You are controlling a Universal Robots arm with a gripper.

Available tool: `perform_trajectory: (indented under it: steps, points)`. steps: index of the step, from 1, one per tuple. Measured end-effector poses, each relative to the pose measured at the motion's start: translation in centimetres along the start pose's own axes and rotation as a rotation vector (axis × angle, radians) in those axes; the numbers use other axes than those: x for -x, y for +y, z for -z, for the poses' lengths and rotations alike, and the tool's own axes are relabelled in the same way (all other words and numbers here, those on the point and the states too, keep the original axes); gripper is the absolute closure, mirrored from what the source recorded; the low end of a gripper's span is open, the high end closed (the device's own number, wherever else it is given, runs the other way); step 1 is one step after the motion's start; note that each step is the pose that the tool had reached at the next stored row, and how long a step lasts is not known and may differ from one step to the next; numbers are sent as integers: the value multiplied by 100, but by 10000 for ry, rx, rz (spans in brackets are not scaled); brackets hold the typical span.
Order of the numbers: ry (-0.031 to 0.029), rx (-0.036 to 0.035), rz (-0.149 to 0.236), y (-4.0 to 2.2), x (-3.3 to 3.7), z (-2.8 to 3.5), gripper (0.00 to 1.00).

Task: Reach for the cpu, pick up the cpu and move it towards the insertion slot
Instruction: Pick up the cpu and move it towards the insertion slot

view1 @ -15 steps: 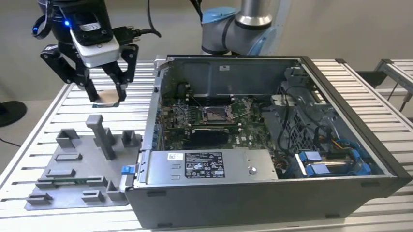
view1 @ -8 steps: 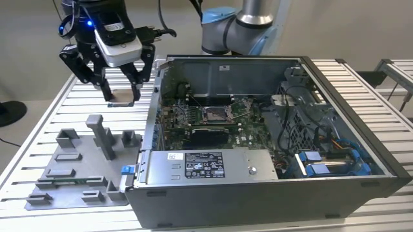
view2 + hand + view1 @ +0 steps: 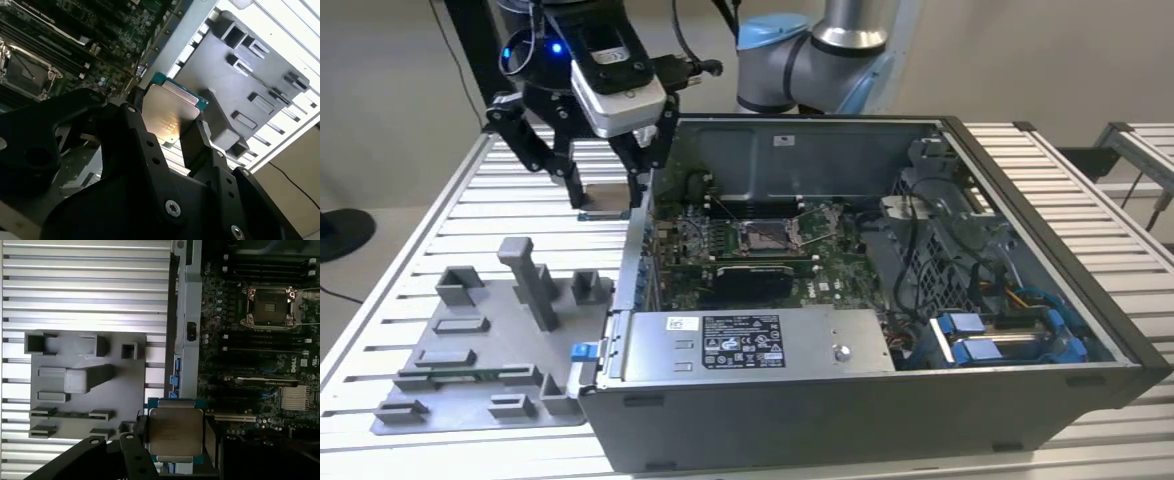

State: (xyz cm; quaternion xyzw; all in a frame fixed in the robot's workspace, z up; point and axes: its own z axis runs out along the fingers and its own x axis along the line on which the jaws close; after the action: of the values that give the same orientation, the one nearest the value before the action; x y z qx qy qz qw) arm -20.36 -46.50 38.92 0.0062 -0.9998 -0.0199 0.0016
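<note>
**Cpu lifted in the gripper beside the open computer case**

In the exterior view, the gripper (image 3: 604, 205) is hanging in the upper left of the frame, above the ribbed worktop (image 3: 440, 215) and just outside the left wall of the open computer case (image 3: 881, 300). Its black fingers (image 3: 570, 180) are clenching a small tan-faced square, the cpu (image 3: 603, 199), clear of the worktop.

In both wrist views the cpu (image 3: 175, 432) (image 3: 170, 115) is sitting between the fingers (image 3: 137, 125), gripped on two opposite edges, its silver metal face toward the cameras and a green rim showing around it.

The insertion slot (image 3: 763, 236) is lying on the motherboard near the centre of the exterior view, well apart from the cpu; in the first wrist view it (image 3: 270, 307) is appearing at upper right. The grey fixture plate (image 3: 480, 350) is resting on the worktop at lower left of the exterior view.
</note>
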Motion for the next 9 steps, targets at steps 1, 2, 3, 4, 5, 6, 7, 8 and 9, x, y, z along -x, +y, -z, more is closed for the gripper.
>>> perform_trajectory:
  steps: [1,2,3,4,5,6,7,8,9]
  points:
    - [0,0,-1,-1,46,0,100]
    - [0,0,0,-1,92,0,100]
    - [0,0,1,-2,138,-1,100]
    - [0,0,1,-2,177,-1,100]
    - [0,0,0,-3,215,-1,100]
    - [0,0,0,-3,258,-1,100]
    - [0,0,1,-4,302,-1,100]
    - [1,0,1,-4,348,-2,100]
    - [1,-1,0,-5,391,-1,100]
